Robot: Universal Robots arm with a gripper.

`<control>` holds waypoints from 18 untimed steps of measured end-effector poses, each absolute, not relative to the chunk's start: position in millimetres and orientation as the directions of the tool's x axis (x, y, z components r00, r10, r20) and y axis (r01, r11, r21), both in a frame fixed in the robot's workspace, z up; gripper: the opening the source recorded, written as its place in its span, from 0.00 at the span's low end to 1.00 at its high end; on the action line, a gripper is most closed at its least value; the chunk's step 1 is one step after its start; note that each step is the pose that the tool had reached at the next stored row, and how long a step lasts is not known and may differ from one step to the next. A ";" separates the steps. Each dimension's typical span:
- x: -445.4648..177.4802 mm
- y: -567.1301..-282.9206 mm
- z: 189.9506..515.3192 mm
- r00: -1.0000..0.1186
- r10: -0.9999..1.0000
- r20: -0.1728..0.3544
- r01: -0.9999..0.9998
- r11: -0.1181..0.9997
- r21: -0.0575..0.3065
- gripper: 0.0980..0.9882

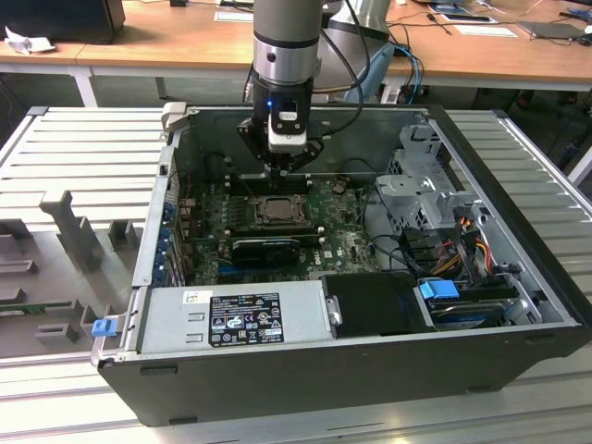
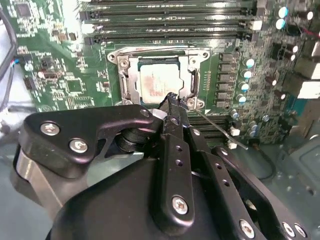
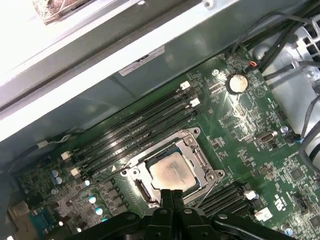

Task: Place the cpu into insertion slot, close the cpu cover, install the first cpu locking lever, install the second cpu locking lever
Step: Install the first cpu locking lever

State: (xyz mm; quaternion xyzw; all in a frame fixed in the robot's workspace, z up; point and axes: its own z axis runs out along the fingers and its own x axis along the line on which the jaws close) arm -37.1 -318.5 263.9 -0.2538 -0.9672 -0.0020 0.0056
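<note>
- Hand (image 2: 172, 101) is pinched together at the tips, with nothing visibly gripped between them. It's parked at one corner of the insertion slot (image 2: 119, 59), low over the frame.
- cpu (image 2: 158, 82) lies flat in the slot, its pale top showing through the cut-out in both wrist views.
- cpu cover (image 2: 124, 85) looks folded down flat around the chip, so I read the first two steps as done.
- Lever wire (image 2: 145, 49) on the side facing the memory slots (image 2: 170, 27) runs along the socket edge. It looks seated, but I can't confirm it's hooked.
- Key relation: the thin lever rod (image 2: 220, 128) starts at the same corner, just beside the fingertips.
  - Its long axis runs diagonally away from the socket across the circuit board (image 2: 75, 85) and past the capacitors (image 2: 248, 75).
  - It isn't parallel to the socket edge, so I judge it unlatched.
- Can't tell whether the tips are touching the rod's root, because the hand's own body hides that spot.
- Exterior view: the arm (image 1: 287, 46) drops into the open computer case (image 1: 370, 361), which sits on the ribbed worktop (image 1: 83, 148). The hand sits on the far side of the socket, close to the board.
</note>
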 end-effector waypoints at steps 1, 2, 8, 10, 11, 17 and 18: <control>-37.1 -318.5 263.9 -0.881 0.474 0.012 0.474 0.881 0.001 0.01; -37.1 -318.5 263.9 -0.889 0.458 0.012 0.458 0.889 0.001 0.01; -37.1 -318.5 263.9 -0.929 0.371 0.012 0.371 0.929 0.001 0.01; -37.1 -318.5 263.9 -0.943 0.332 0.012 0.332 0.943 0.001 0.01; -37.1 -318.5 263.9 -0.952 0.307 0.012 0.307 0.952 0.001 0.01; -37.1 -318.5 263.9 -0.981 0.195 0.012 0.195 0.981 0.001 0.01; -37.1 -318.5 263.9 -0.983 0.181 0.012 0.181 0.983 0.001 0.01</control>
